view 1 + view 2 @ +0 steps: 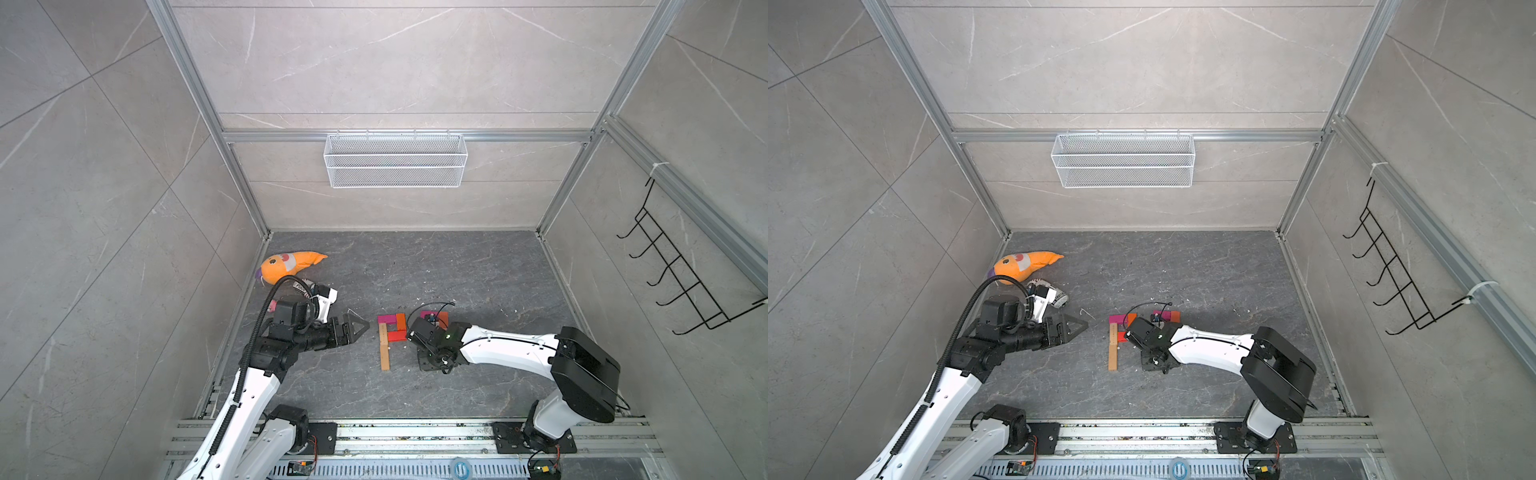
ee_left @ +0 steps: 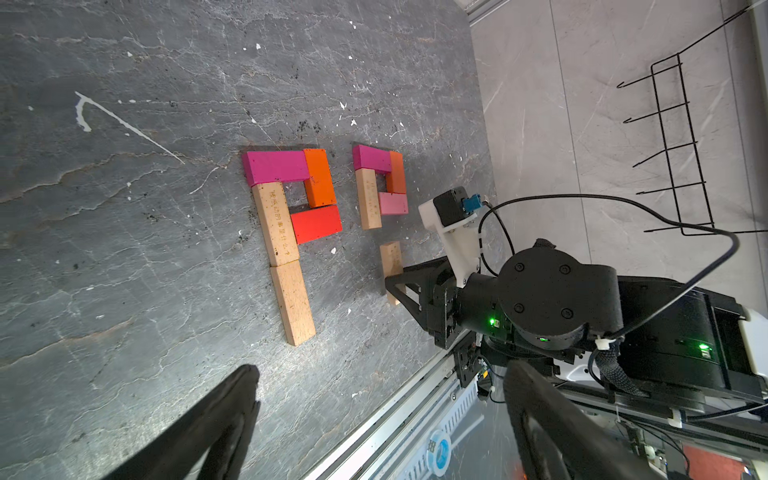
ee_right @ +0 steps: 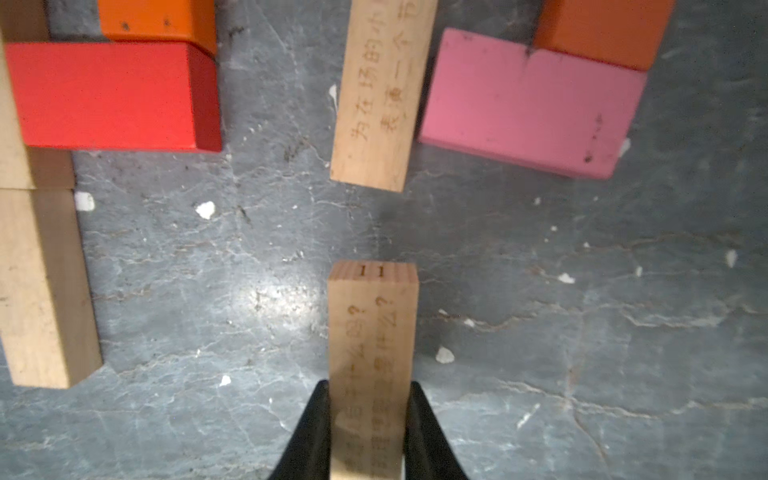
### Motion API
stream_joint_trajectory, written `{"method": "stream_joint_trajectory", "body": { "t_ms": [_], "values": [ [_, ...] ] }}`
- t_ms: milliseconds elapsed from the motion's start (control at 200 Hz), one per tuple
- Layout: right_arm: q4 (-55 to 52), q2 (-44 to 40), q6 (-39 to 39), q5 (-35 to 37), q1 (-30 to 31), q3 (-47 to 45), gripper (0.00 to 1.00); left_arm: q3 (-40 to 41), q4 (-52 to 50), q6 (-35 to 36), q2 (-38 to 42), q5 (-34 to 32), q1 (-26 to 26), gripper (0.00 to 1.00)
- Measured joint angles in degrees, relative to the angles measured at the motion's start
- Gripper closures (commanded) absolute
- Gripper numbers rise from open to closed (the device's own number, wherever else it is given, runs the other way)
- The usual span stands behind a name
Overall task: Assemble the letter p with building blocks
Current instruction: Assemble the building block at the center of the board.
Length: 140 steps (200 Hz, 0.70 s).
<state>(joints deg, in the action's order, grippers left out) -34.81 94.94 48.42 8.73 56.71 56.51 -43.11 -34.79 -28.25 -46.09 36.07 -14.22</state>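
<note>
Tan brick (image 3: 372, 328) is pinched around its middle between the fingers of the right gripper (image 3: 369, 388). It lines up with the stem brick (image 3: 380, 95) of the second P (image 2: 368, 203), bare floor (image 1: 457, 270) showing between the two; cannot tell whether it rests on the floor. That P's loop: magenta brick (image 2: 371, 158), orange brick (image 2: 397, 172), pink brick (image 2: 392, 203). Just beside it lies a finished P (image 2: 276, 220), with a red brick (image 2: 316, 224) closing its loop. Both sit mid-floor. Left gripper (image 1: 358, 326) hangs spread wide, holding nothing, near the finished P. Orange plush toy (image 1: 286, 266) lies by the far left floor edge.
</note>
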Motion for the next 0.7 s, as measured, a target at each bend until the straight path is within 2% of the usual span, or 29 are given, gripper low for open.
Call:
{"method": "stream_joint_trajectory", "body": {
  "t_ms": [699],
  "values": [
    [1.3, 4.1, 1.5, -4.5, -4.0, 1.6, 0.81, 0.4, -0.2, 0.0, 0.5, -1.3, 0.0, 0.05]
  ]
}}
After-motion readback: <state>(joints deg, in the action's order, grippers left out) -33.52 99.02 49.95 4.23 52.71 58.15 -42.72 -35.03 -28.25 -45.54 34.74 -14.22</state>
